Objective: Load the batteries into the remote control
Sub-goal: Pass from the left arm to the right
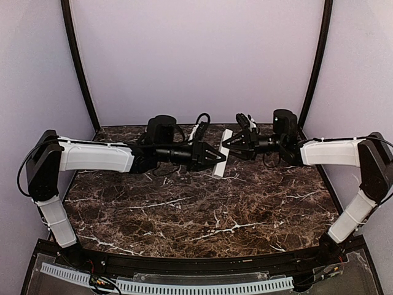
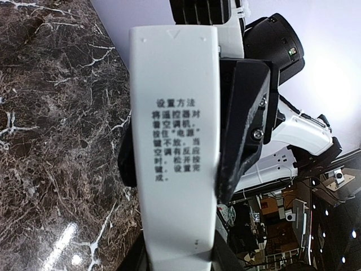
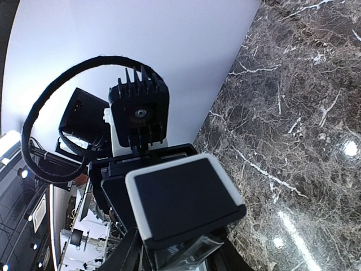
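Near the middle of the far edge of the counter, my left gripper was squeezing the white remote control tight, and I could not tell if my right gripper pinched its dark end.

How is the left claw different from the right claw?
The left claw squeezes the remote below the print on its white back; the right claw sits at its dark grey end, grip unclear. The left claw reaches in from the left, the right claw from the right. Both are black and meet at the same remote.
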